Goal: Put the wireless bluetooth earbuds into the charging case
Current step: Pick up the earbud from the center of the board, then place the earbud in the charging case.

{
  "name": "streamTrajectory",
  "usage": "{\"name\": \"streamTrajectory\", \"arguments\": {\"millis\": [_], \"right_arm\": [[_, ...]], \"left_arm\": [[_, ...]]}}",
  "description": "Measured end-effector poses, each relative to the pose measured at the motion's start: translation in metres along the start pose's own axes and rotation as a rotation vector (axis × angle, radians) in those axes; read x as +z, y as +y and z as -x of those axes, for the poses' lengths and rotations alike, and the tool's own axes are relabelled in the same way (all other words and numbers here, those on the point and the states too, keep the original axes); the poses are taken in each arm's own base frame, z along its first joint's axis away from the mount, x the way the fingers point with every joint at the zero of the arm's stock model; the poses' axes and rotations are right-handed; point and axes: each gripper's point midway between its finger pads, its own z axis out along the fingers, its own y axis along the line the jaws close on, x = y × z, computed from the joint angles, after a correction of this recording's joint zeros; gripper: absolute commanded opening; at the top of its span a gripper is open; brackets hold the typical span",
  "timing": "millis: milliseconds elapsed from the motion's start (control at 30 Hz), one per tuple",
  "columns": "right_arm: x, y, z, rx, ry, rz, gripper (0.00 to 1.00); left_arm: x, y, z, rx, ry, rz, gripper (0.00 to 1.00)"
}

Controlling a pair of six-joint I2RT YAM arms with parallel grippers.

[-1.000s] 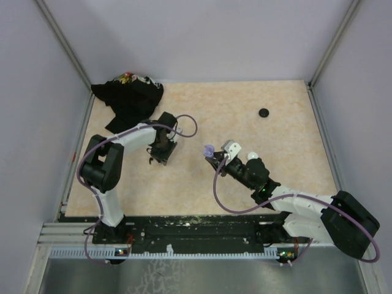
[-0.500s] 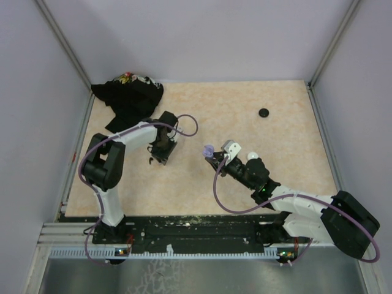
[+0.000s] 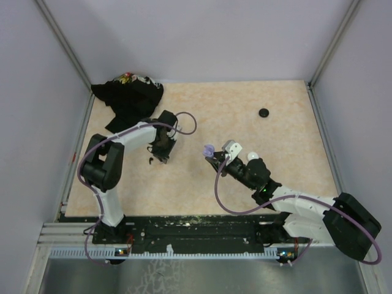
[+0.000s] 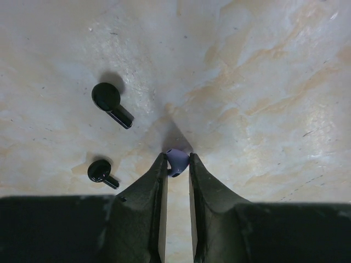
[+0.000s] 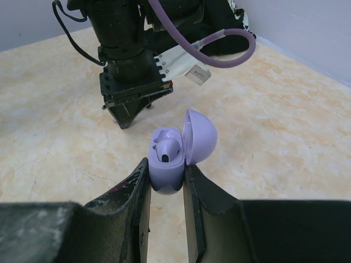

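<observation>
1. Table [image 3: 245, 110]: marbled beige.
2. Case [image 5: 167, 167]: lavender, lid open, one bud [image 5: 168, 147] seated inside, pinched between the right fingers [image 5: 198, 193].
3. Lavender bud [image 4: 176, 161]: on the table, pinched by the left fingers [image 4: 155, 189].
4. Black buds [image 4: 111, 104]: two, loose on the table nearby.

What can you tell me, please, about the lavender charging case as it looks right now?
The lavender charging case is a small, glossy, rounded shell, plastic by the look of it. Its domed lid stands open, hinged at one side. One lavender earbud with a dark spot sits in the base; whether a second seat is filled cannot be told. The right tool clamps the base from both sides, holding the case upright, apparently clear of the tabletop.
</observation>
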Motion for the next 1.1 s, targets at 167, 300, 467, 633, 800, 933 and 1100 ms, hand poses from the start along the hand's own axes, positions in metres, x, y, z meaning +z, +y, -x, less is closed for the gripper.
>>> {"name": "streamTrajectory", "arguments": {"millis": [167, 300, 467, 633, 800, 933, 1100], "right_arm": [[-0.001, 0.0, 0.002, -0.003, -0.005, 0.0, 0.0], [-0.001, 0.0, 0.0, -0.01, 0.009, 0.0, 0.0], [0.003, -0.002, 0.009, -0.017, -0.006, -0.001, 0.0], [0.009, -0.003, 0.023, -0.021, -0.037, -0.005, 0.0], [0.013, -0.006, 0.03, -0.023, -0.061, -0.019, 0.0], [0.016, -0.009, 0.034, -0.024, -0.086, -0.037, 0.0], [0.019, -0.013, 0.047, -0.025, -0.145, -0.062, 0.0]], "left_arm": [[-0.019, -0.009, 0.017, -0.105, -0.124, -0.038, 0.22], [-0.061, -0.014, 0.042, -0.183, -0.305, -0.08, 0.22], [-0.119, -0.025, 0.071, -0.26, -0.548, -0.168, 0.22], [-0.154, -0.044, 0.082, -0.305, -0.706, -0.269, 0.23], [-0.185, -0.07, 0.088, -0.309, -0.833, -0.36, 0.23], [-0.214, -0.087, 0.088, -0.324, -0.936, -0.436, 0.23], [-0.247, -0.102, 0.086, -0.361, -1.048, -0.539, 0.22]]}}
